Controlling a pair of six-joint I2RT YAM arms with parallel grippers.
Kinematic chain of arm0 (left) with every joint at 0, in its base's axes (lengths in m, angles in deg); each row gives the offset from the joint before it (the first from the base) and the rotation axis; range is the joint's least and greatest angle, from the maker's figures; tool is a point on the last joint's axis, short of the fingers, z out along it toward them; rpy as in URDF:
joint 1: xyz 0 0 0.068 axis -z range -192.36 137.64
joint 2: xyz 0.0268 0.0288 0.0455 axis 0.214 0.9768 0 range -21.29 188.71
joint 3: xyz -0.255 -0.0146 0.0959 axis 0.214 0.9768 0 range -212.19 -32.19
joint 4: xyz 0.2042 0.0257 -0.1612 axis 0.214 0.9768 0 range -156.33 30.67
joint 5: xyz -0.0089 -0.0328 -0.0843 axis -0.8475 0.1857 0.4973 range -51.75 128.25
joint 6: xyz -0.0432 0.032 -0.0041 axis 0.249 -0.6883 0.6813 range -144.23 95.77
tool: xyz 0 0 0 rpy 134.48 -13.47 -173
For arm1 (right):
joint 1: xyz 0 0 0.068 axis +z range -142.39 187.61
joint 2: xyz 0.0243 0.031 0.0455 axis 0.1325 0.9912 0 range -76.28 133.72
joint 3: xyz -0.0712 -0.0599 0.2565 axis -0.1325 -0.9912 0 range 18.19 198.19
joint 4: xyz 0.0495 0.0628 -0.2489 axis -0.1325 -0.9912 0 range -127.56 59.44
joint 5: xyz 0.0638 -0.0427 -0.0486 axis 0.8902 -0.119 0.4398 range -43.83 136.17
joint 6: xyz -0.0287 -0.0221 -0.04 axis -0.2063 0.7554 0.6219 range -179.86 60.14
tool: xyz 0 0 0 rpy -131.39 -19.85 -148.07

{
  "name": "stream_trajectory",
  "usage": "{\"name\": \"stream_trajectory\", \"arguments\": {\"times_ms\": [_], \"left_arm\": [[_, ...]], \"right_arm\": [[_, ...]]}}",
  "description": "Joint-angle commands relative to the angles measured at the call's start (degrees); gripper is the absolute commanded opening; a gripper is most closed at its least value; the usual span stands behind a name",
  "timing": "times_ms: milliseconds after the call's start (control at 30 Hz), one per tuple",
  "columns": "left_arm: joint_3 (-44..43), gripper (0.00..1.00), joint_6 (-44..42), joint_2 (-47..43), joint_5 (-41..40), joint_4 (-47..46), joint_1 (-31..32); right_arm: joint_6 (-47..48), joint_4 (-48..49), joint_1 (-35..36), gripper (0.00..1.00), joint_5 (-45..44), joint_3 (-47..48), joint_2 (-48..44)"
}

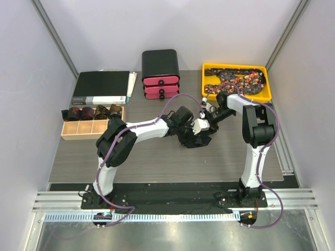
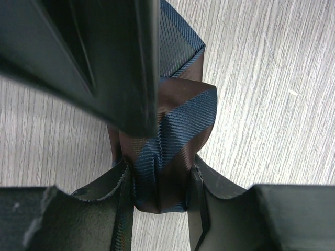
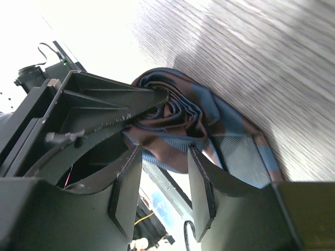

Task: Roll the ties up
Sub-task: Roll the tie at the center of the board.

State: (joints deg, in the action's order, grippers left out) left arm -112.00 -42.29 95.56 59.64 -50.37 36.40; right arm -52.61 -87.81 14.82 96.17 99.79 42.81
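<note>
A navy and brown striped tie (image 2: pixel 180 112) lies partly coiled on the wood table. In the top view it is a dark lump (image 1: pixel 199 141) under both grippers at mid-table. My left gripper (image 2: pixel 159 183) is shut on a bunched fold of this tie; it also shows in the top view (image 1: pixel 192 133). My right gripper (image 3: pixel 163 172) is open, its fingertips (image 3: pixel 201 178) flanking the lower edge of the tie's coil (image 3: pixel 172 123); it also shows in the top view (image 1: pixel 205 123). Several speckled ties (image 1: pixel 235 79) fill a yellow tray.
The yellow tray (image 1: pixel 268 94) stands at the back right. A wooden box (image 1: pixel 68 133) with several rolled ties (image 1: pixel 86 112) sits at the left. A black case with pink drawers (image 1: pixel 160 65) and a black flat box (image 1: pixel 102 86) stand at the back.
</note>
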Motion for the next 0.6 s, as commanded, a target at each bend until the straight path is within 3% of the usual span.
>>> {"name": "stream_trajectory", "arguments": {"times_ms": [0,133,233,267,300,467,567], "left_arm": [[0.5,0.28,0.0,4.2,-5.4,9.8,-0.2],[1.0,0.37,0.9,3.4,-5.0,9.1,-0.4],[1.8,0.44,2.0,2.1,-3.6,7.8,-0.8],[2.3,0.46,2.1,1.5,-2.9,7.2,-1.0],[2.9,0.49,2.3,0.8,-2.0,6.5,-1.3],[9.0,0.59,4.2,-5.1,4.4,-3.7,-3.3],[12.8,0.62,4.6,-7.9,8.8,-11.1,-4.3]], "right_arm": [[-1.3,2.8,2.7,0.46,1.9,-1.2,-1.8],[-0.8,3.6,3.9,0.41,-1.2,-1.9,0.3],[-0.7,4.3,3.8,0.24,-3.0,-2.9,1.7],[-0.6,4.7,3.8,0.13,-3.5,-2.9,1.9],[-0.4,4.9,3.8,0.11,-3.9,-3.4,2.3],[0.5,7.0,3.2,0.01,-4.0,-4.2,3.2],[1.0,7.9,2.9,0.01,-3.2,-4.2,3.8]]}}
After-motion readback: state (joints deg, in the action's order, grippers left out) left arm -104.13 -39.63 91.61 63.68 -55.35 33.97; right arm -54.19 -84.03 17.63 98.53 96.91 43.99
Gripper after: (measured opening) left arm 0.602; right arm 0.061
